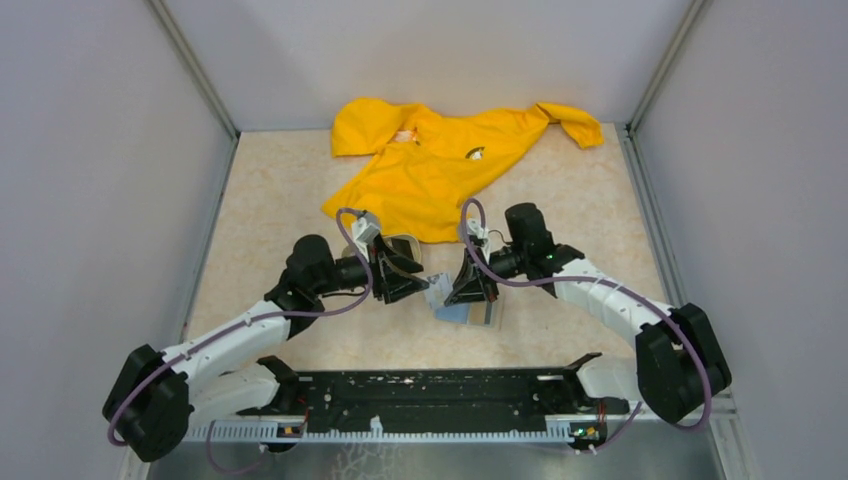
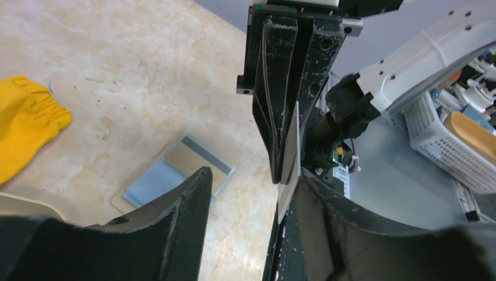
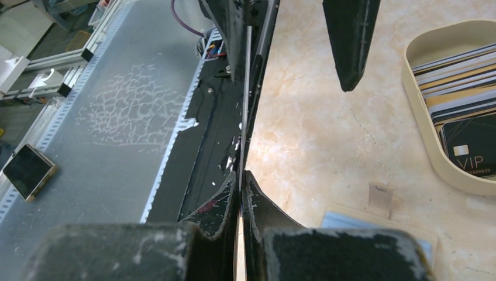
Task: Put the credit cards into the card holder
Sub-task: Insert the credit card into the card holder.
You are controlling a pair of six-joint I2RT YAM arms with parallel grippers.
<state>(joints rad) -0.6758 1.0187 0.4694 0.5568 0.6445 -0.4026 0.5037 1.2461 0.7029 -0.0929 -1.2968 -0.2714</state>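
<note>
The card holder [image 1: 470, 313] lies open on the table, tan with bluish clear pockets, also seen in the left wrist view [image 2: 190, 161] and the right wrist view [image 3: 380, 222]. My right gripper [image 3: 241, 178] is shut on one thin credit card [image 3: 244, 111], held edge-on above the table. The same card [image 2: 297, 140] rests against the inner face of one finger of my left gripper [image 2: 252, 178], whose jaws stand wide apart. Both grippers meet just left of the holder, the left gripper [image 1: 418, 284] facing the right gripper [image 1: 455, 290]. More credit cards [image 3: 462, 88] are stacked in a beige tray.
The beige oval tray [image 3: 468, 183] sits beside the left gripper, mostly hidden in the top view [image 1: 400, 243]. A yellow garment [image 1: 440, 160] is spread at the back of the table. Grey walls enclose three sides, with the arms' base rail [image 1: 440, 400] at the front.
</note>
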